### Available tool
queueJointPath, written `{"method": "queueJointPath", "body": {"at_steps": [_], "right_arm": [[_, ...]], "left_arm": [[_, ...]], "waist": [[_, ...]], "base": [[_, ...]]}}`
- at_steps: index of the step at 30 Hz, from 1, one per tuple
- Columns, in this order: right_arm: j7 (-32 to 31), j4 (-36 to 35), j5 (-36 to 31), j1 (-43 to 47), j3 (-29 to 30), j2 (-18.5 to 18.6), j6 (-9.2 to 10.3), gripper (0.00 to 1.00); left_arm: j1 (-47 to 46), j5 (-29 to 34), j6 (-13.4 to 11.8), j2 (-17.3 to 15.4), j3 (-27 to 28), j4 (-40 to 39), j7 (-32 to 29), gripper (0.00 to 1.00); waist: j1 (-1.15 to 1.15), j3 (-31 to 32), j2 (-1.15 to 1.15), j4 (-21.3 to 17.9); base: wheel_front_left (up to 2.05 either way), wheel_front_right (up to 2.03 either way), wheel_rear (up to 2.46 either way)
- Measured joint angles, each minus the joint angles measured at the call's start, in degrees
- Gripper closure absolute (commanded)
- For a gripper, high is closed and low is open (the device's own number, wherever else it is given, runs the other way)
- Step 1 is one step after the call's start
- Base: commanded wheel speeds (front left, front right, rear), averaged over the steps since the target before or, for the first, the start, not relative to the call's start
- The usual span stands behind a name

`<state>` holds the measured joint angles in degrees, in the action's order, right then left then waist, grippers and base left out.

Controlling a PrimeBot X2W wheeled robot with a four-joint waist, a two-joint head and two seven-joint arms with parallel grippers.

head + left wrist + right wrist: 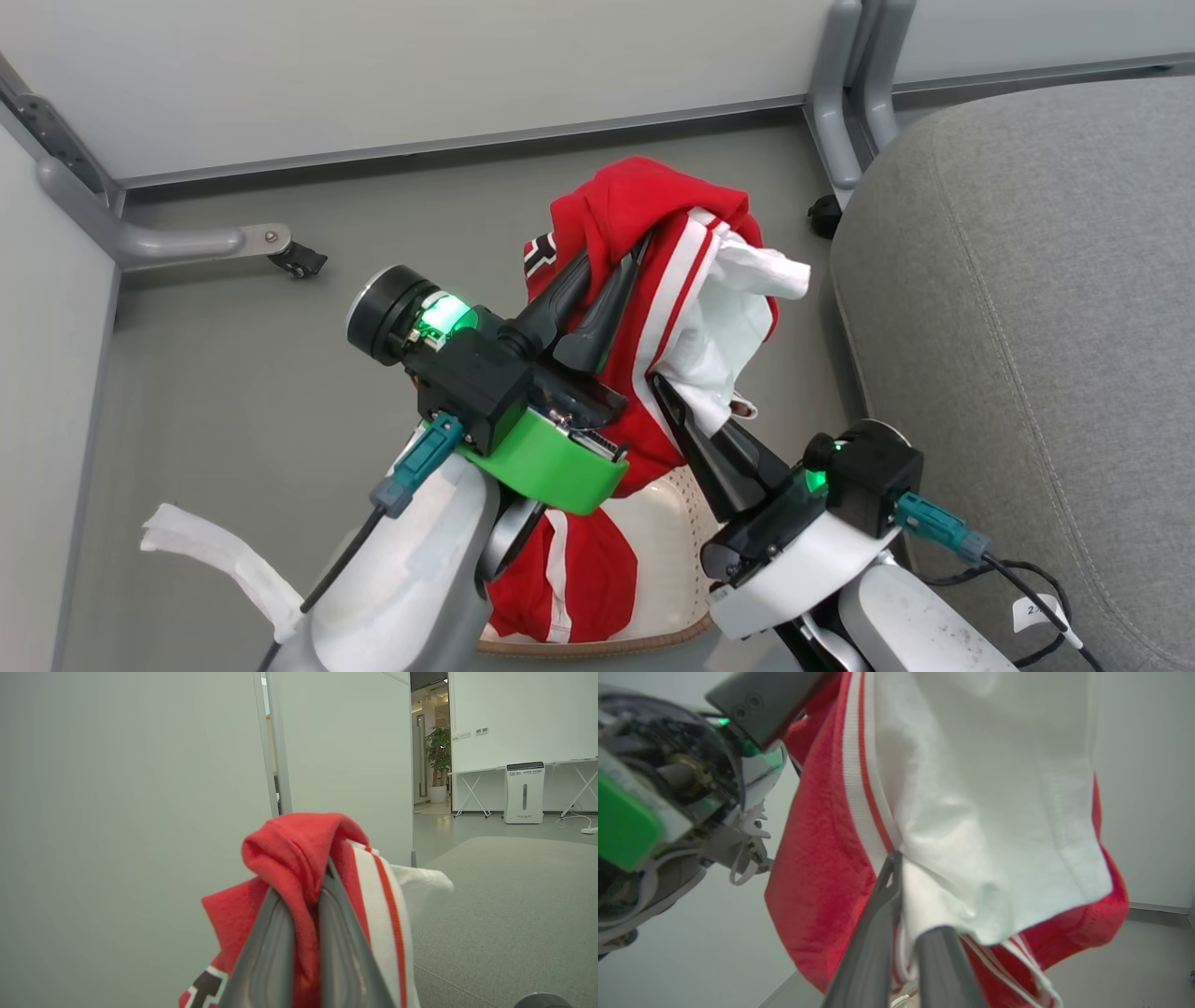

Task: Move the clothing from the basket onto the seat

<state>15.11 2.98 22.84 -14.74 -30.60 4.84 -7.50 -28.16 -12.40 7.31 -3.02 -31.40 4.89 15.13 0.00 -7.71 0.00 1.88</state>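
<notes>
A red garment of the clothing (pixel 644 201) with white stripe trim and a white panel hangs in the air above the basket (pixel 665 532), held by both grippers. My left gripper (pixel 616 266) is shut on its top fold, seen close in the left wrist view as red cloth (pixel 289 854) pinched between the fingers (pixel 266 947). My right gripper (pixel 665 385) is shut on the lower white-and-striped part (pixel 985 812). Another red garment (pixel 579 569) lies in the cream basket. The grey seat (pixel 1027 280) is to the right, close beside the basket.
Pale partition walls close off the back and left, with grey feet and casters (pixel 294 259) (pixel 824 216) on the grey floor. A white cloth strip (pixel 210 551) hangs off my left arm. Beyond the seat (pixel 504 905) stand a white appliance (pixel 524 792) and folding tables.
</notes>
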Motion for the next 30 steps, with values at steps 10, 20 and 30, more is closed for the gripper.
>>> {"method": "queueJointPath", "body": {"at_steps": [10, 20, 30], "right_arm": [[0.0, -0.5, 0.0, 0.1, 0.3, 0.1, 0.0, 1.0], [0.0, -1.0, 0.0, 0.2, 1.6, 0.0, 0.0, 1.0], [0.0, -1.4, -0.2, 0.3, 3.1, -0.1, 0.0, 1.0]], "left_arm": [[0.2, 0.1, 0.0, 0.0, 0.6, 0.6, 0.0, 1.0], [0.2, 1.4, 0.0, 0.1, 1.8, 0.9, 0.0, 0.0], [0.2, 1.9, 0.0, 0.1, 2.2, 1.0, 0.0, 0.0]], "waist": [[0.0, -0.2, 0.0, -0.2], [0.0, -0.6, 0.0, -0.6], [0.0, -1.2, 0.0, -1.4]], "base": [[0.0, 0.0, 0.0], [0.0, 0.0, 0.0], [0.0, 0.0, 0.0]]}}
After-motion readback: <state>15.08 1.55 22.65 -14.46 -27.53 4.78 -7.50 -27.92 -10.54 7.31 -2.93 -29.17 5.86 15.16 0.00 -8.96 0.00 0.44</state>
